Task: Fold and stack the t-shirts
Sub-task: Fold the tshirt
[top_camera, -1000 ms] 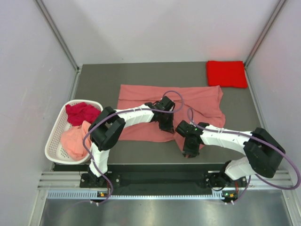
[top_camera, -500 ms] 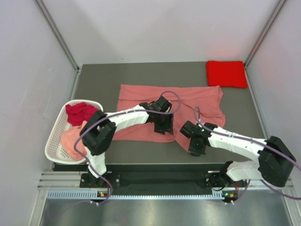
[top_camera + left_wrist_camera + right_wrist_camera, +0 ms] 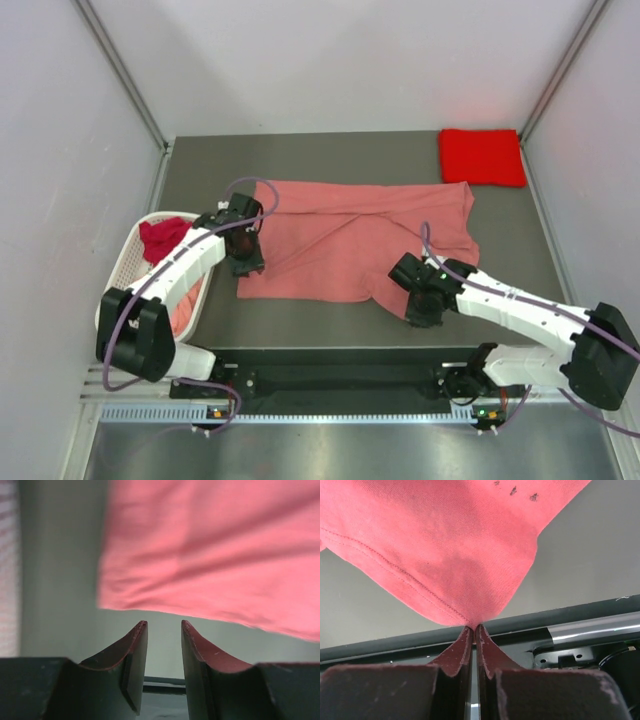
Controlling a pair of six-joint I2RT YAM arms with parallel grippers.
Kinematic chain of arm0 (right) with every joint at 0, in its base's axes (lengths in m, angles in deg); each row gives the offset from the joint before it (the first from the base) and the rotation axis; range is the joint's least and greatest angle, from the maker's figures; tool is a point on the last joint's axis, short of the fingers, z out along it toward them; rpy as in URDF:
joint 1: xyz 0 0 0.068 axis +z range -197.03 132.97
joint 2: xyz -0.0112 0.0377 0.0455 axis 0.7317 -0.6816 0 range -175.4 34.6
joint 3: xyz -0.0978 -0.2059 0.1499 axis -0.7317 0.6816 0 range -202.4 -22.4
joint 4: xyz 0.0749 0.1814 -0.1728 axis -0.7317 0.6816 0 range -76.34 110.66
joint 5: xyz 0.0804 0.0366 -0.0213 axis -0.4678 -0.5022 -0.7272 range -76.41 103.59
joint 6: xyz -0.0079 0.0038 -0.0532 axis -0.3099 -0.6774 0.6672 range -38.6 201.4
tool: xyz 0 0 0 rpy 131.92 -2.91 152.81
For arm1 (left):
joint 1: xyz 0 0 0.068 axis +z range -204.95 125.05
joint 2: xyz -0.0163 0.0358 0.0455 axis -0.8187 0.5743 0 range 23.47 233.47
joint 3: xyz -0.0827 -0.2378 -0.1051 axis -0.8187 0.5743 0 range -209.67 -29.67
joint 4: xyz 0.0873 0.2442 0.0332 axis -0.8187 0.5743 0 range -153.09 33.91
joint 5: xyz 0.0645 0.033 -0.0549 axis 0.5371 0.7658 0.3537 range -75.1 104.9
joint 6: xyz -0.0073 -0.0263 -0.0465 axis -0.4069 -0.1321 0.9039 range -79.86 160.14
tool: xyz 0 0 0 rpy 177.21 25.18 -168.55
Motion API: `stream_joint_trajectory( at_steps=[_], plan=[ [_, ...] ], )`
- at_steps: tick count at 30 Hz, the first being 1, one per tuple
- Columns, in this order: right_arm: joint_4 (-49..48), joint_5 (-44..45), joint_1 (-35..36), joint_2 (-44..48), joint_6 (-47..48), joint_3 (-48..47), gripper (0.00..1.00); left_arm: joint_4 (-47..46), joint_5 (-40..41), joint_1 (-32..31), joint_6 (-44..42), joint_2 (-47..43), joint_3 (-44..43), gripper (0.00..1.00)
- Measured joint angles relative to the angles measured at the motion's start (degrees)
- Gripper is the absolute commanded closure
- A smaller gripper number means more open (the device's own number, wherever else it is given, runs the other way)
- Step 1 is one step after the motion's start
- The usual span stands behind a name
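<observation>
A salmon pink t-shirt lies spread across the middle of the table. My right gripper is at the shirt's near right corner. In the right wrist view that gripper is shut on the hem corner of the shirt. My left gripper hovers at the shirt's left edge. In the left wrist view it stands open with nothing between its fingers, just short of the shirt's edge. A bright red t-shirt lies folded at the back right corner.
A white slotted basket stands at the table's left edge, holding a dark crimson shirt and a pale pink one partly hidden by my left arm. The table's dark front rail runs just below the right gripper.
My left gripper opened, left the middle of the salmon shirt and swung left to its left edge. My right gripper shut on the shirt's near corner and shifted slightly right.
</observation>
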Motion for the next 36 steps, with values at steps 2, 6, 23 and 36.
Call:
stream_joint_trajectory(
  at_steps=[2, 6, 23, 36],
  plan=[
    [0.07, -0.04, 0.0, 0.28, 0.11, 0.0, 1.0, 1.55, 2.29, 2.8, -0.35, 1.53, 0.48, 0.62],
    [0.37, -0.09, -0.02, 1.75, 0.02, 0.0, 1.0, 2.32, 3.78, 8.61, -0.72, 3.76, 1.25, 0.61],
    [4.04, -0.02, -2.58, 9.42, -0.35, 0.02, 1.0, 1.57, 4.7, 9.62, 6.56, 5.88, 7.93, 0.57],
    [5.6, 0.04, -2.78, 12.22, -0.35, 0.02, 1.0, -2.43, 3.85, 9.42, 9.05, 8.98, 9.25, 0.71]
  ],
)
